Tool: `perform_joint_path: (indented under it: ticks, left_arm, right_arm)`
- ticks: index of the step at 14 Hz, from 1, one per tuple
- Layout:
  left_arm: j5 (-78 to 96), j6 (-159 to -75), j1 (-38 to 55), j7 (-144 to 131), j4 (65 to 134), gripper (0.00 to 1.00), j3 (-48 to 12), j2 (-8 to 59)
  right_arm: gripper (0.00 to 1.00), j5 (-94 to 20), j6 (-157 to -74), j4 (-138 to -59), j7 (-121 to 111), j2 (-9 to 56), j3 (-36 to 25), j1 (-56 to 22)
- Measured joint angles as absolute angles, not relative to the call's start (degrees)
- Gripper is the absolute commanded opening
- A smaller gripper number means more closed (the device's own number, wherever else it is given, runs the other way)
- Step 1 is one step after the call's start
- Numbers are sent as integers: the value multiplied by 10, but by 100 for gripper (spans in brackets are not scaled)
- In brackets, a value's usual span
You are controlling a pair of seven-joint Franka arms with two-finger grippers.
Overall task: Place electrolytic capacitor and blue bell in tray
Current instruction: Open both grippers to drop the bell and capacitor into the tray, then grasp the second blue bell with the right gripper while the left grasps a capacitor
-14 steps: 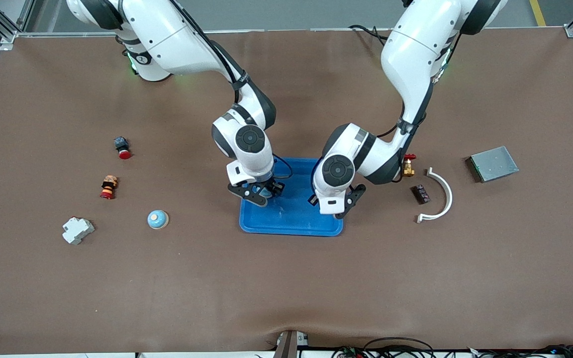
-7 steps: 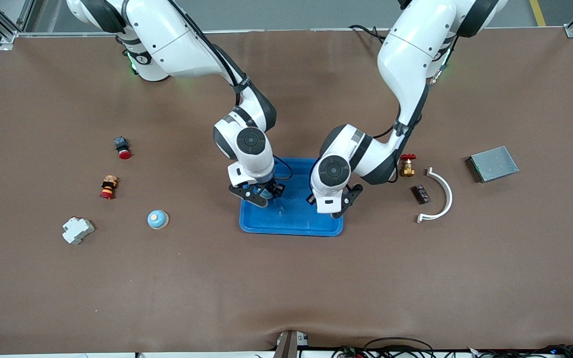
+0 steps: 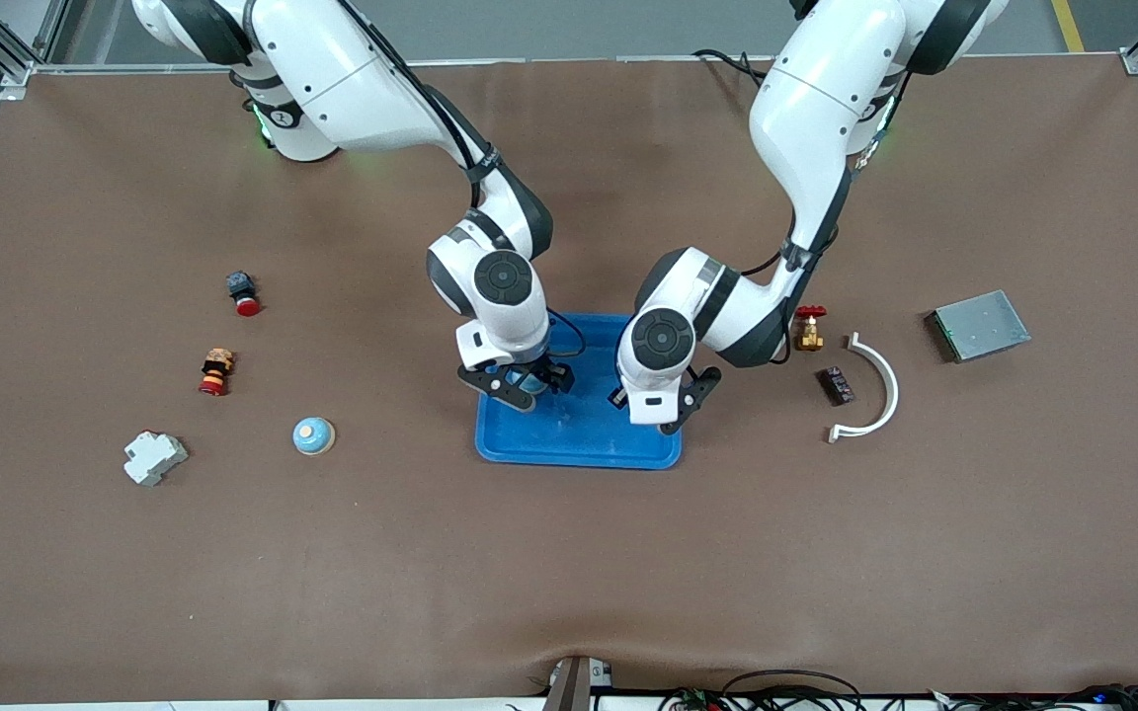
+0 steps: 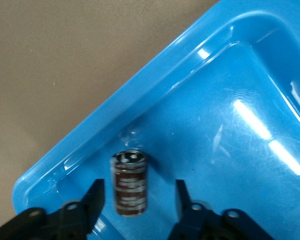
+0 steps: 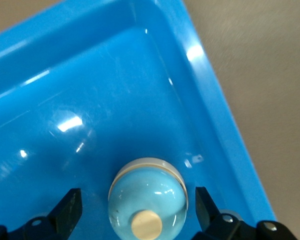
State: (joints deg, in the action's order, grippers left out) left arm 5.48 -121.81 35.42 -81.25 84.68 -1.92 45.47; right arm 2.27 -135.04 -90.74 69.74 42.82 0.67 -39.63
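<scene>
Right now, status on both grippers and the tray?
Left gripper open around electrolytic capacitor, on its side in tray. Right gripper open around blue bell in tray. Second bell on table, out of the way.

Both end effectors crowding tray (image 3: 579,449)

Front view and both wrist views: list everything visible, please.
Tray: 1, bright blue, mid-table.
Capacitor: 1, dark brown, in tray.
Bell: 1, light blue, in tray.
Second bell: 1, light blue, on table, right arm's end.
Button: 1, black and red, right arm's end.
Striped part: 1, red-orange-black, nearer than button.
Block: 1, white, beside second bell.
Valve: 1, brass, red handle, left arm's end.
Strip: 1, white, curved, nearer than valve.
Module: 1, dark, beside strip.
Plate: 1, grey, left arm's end.
Left gripper: open around capacitor.
Right gripper: open around bell.
</scene>
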Motion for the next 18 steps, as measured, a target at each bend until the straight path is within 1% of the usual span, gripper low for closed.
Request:
perform_joint_path:
  ticks: [2,4,6,8,10,14,15,18]
  left_arm:
    - [52,-1218,359,-812,847,100,-19,455]
    - [43,-1217,362,-812,844,100,-19,453]
    - [22,-1203,360,-810,838,100,-17,445]
    - [4,-1162,357,-775,832,100,-15,426]
    - [1,-1113,350,-715,830,100,-11,395]
    - [0,-1061,304,-613,830,100,-9,341]
    - [0,-1047,291,-582,831,100,-9,332]
    - [0,-1032,254,-492,852,100,-9,305]
  right_arm:
    - [100,24,-1268,-862,675,425,0,-386]
    - [100,24,-1205,-834,606,412,-4,-357]
    - [100,24,-1160,-829,520,388,-5,-312]
    - [100,24,-1134,-833,435,365,-5,-267]
    - [100,24,-1134,-850,372,349,-5,-226]
    - [100,26,-1153,-877,212,333,-6,-152]
    - [100,28,-1175,-891,194,331,-6,-142]
    - [100,59,-1279,-968,184,318,-6,-131]
